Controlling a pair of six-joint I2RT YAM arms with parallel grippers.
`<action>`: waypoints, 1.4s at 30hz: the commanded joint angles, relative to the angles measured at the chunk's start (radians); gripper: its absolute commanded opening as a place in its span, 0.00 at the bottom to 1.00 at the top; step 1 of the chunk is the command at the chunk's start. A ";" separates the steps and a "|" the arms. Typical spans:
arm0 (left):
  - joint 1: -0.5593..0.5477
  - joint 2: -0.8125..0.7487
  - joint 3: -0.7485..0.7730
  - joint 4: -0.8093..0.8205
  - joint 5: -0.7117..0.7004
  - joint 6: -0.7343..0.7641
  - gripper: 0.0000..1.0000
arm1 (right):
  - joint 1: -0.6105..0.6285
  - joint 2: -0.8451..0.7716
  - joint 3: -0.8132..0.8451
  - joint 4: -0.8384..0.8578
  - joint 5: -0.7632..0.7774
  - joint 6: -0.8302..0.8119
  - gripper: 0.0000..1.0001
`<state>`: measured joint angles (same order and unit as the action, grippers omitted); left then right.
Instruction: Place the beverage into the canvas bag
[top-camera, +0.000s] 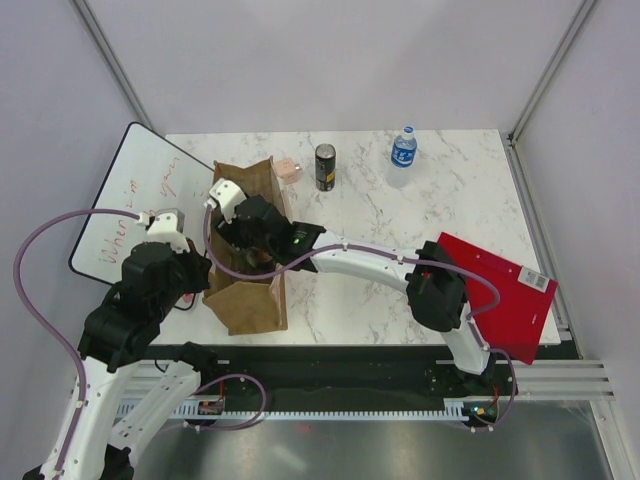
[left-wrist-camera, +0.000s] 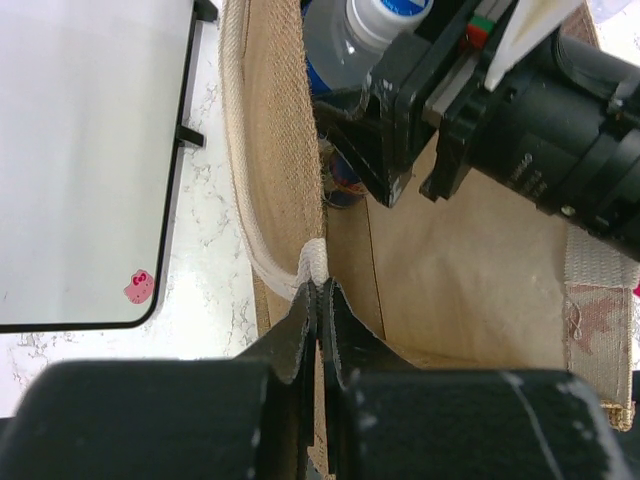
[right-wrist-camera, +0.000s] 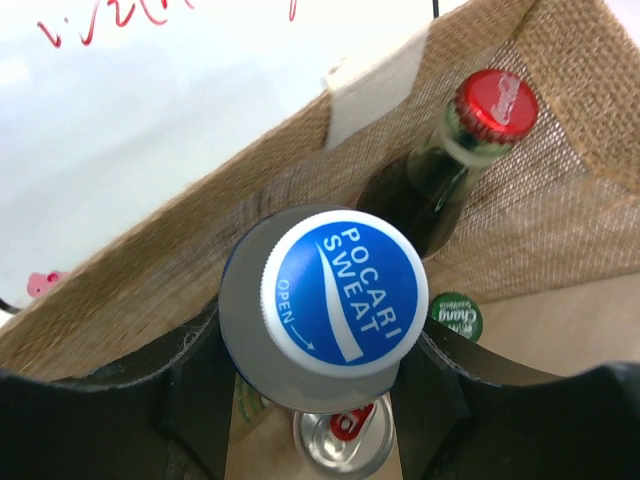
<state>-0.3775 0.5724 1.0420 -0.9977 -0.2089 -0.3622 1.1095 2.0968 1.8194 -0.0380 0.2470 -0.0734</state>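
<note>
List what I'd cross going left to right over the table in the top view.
whiteboard → canvas bag → black can → blue-labelled bottle → red clipboard

White marble-patterned table (top-camera: 470, 190) in middle. Pale grey walls (top-camera: 330, 60) on three sides, aluminium posts (top-camera: 545, 70) at corners. Whiteboard (top-camera: 120, 220) with red scribble overhangs table's left edge; flat red board (top-camera: 500, 300) overhangs right edge. Aluminium rail (top-camera: 570, 375) along near side. Dull grey floor (top-camera: 340, 450) below. Light soft, even.
</note>
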 joint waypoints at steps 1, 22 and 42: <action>-0.001 -0.006 0.010 0.028 0.003 -0.014 0.02 | 0.013 -0.093 -0.017 -0.028 0.115 -0.035 0.00; -0.001 0.003 0.015 0.036 0.005 -0.018 0.02 | 0.012 -0.093 0.018 -0.137 -0.179 0.152 0.00; -0.001 0.000 0.013 0.041 0.005 -0.021 0.02 | 0.035 -0.053 0.052 -0.356 -0.130 0.188 0.00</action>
<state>-0.3775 0.5758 1.0412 -0.9939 -0.2081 -0.3626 1.1286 2.0354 1.8336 -0.2630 0.1207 0.0761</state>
